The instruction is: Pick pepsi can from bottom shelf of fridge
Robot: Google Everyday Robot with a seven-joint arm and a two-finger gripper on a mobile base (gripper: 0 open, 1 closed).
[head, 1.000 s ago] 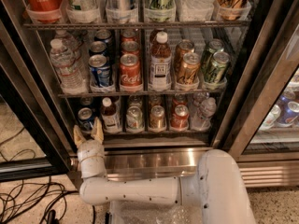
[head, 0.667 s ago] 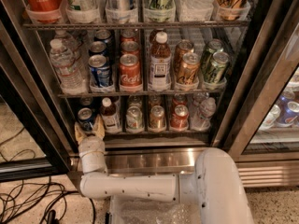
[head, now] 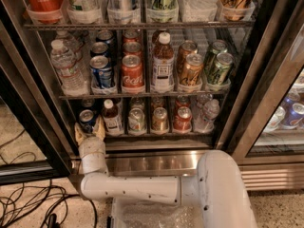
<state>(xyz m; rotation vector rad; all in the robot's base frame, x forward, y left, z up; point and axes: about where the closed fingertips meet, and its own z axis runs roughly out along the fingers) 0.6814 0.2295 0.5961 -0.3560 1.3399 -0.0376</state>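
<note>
The pepsi can (head: 87,118), blue with a silver top, stands at the far left of the bottom shelf (head: 156,136) of the fridge (head: 248,103). My gripper (head: 90,131) is right in front of it at the shelf's front edge. It is open, and its tan fingers (head: 79,133) stand on either side of the can's lower part. I cannot tell whether they touch it. My white arm (head: 137,189) reaches in from the lower right.
Right of the pepsi can stand a brown bottle (head: 112,118), a few cans (head: 160,119) and a water bottle (head: 208,112). The rack above holds another blue can (head: 101,70) and a Coca-Cola can (head: 132,73). The black door frame (head: 28,113) is close on the left. Cables (head: 28,204) lie on the floor.
The gripper and wrist have edged slightly forward toward the pepsi can. The fingers stay open and the can has not moved.
</note>
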